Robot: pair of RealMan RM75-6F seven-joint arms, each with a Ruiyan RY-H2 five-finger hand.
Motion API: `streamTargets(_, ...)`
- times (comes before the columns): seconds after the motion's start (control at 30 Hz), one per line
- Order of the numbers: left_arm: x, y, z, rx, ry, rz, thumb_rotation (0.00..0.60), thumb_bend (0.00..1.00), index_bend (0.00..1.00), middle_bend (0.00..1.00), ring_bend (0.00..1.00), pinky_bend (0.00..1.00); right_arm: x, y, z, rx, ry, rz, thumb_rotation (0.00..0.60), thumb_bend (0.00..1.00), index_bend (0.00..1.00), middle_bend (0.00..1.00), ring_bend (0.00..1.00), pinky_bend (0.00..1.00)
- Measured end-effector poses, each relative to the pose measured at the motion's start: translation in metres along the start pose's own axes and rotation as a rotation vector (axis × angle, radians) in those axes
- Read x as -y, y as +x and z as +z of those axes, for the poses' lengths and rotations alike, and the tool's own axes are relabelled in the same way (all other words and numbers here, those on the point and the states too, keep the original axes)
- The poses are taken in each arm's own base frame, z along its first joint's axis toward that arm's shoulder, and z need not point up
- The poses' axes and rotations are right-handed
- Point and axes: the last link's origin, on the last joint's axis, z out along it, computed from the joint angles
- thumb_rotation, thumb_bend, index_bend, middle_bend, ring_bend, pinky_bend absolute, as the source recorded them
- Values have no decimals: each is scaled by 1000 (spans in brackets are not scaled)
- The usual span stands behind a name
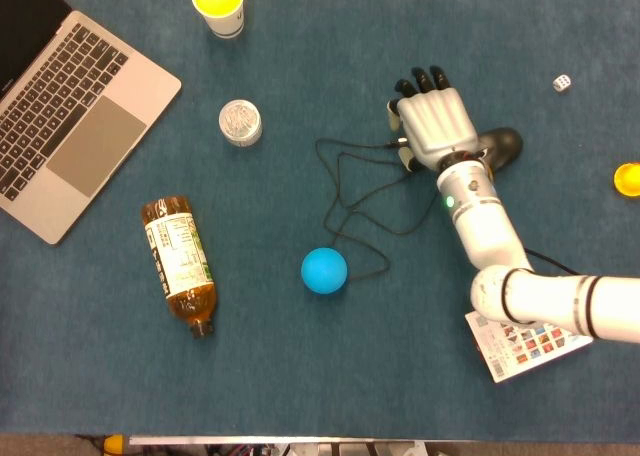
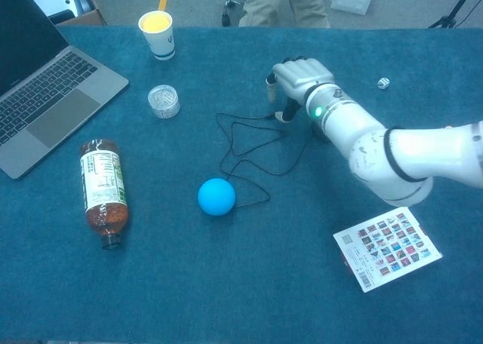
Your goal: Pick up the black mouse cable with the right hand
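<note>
My right hand (image 1: pixel 432 124) hovers palm-down over the plug end of the cable (image 1: pixel 352 191), fingers slightly apart and curled downward, holding nothing that I can see. In the chest view, my fingertips (image 2: pixel 270 87) hang just above the surface (image 2: pixel 249 284) beside the cable's plug (image 2: pixel 276 115); whether they touch it I cannot tell. The black cable lies loose on the blue surface in a tangle of loops, running from the plug under my hand down toward the ball (image 1: pixel 324 270) and back up to the mouse (image 1: pixel 500 145), which sits just to the right of my wrist. One loop passes just beside the ball.

Elsewhere on the surface: a laptop (image 1: pixel 70 111) at the far left, a cup (image 1: pixel 219 4) with yellow contents at the top, a small round jar (image 1: pixel 240 122) below it, a bottle (image 1: pixel 180 265) lying on its side, a card (image 1: pixel 530 336) of coloured squares partly under my forearm, a die (image 1: pixel 562 81), and a yellow thing (image 1: pixel 627 178) at the right edge.
</note>
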Motion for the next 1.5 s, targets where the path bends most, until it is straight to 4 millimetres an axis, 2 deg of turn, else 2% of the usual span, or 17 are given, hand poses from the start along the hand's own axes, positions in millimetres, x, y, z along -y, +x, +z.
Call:
streamTargets(0.4, 6, -1, 0, 3, 15, -2, 600, 147, 262, 184, 158, 94, 10, -14, 12, 38, -30, -41, 600, 290, 480, 210, 3, 38)
streamTargets(1.03, 11, -6, 2, 8, 27, -4, 600, 147, 262, 184, 158, 94, 14, -18, 17, -5, -47, -30, 600, 369, 614, 266, 52, 67)
streamTargets(1.13, 11, -6, 2, 9, 28, -5, 600, 147, 262, 184, 158, 94, 15, -11, 15, -25, -34, 2, 600, 369, 620, 271, 56, 68)
streamTargets(1.3, 11, -8, 2, 14, 25, -7, 600, 147, 262, 184, 158, 94, 16, 10, 3, -72, 19, 96, 600, 369, 621, 272, 57, 68)
streamTargets(1.5, 6, -10, 2, 17, 13, -10, 600, 147, 262, 184, 158, 94, 24, 47, -27, -119, 138, 300, 600, 369, 621, 277, 57, 68)
